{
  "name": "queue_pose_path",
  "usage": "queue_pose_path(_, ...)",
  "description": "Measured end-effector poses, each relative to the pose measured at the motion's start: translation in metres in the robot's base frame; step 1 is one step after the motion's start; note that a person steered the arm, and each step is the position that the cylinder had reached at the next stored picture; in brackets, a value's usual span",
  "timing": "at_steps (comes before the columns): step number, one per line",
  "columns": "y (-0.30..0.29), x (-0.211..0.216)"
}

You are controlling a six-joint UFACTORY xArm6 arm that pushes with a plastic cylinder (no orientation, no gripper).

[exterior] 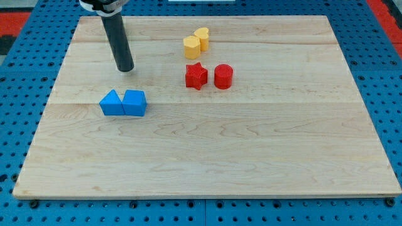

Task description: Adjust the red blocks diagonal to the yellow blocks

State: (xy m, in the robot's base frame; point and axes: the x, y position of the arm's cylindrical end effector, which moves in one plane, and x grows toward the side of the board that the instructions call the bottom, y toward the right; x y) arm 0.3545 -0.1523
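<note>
Nearest the camera runs the front edge of the wooden surface [207, 169], a pale plank board that fills most of the view and rests on a blue pegboard [12, 144]; a red patterned patch shows at the view's top corners. Next in size is the dark rod, coming down from the view's top left, with my tip [125, 69] resting on the board. It touches no block: it stands above the blue pair toward the view's top and well to the view's left of the red and yellow blocks. This arm carries no jaws, so nothing is grasped or released; it is only a bare rod. Two blue blocks sit touching side by side below the tip, a blue triangular block [112, 103] at the left and a blue angular block [134, 103] whose exact shape I cannot tell. Right of centre toward the view's top, the red star block [196, 76] and the red cylinder block [223, 76] stand just beside each other with a small gap. Directly above them, the yellow hexagonal block [191, 46] and the yellow heart block [201, 39] touch, the heart slightly higher and to the right.
</note>
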Motion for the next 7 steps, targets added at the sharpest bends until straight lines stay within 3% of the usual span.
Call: queue_pose_path(7,0.000,-0.021)
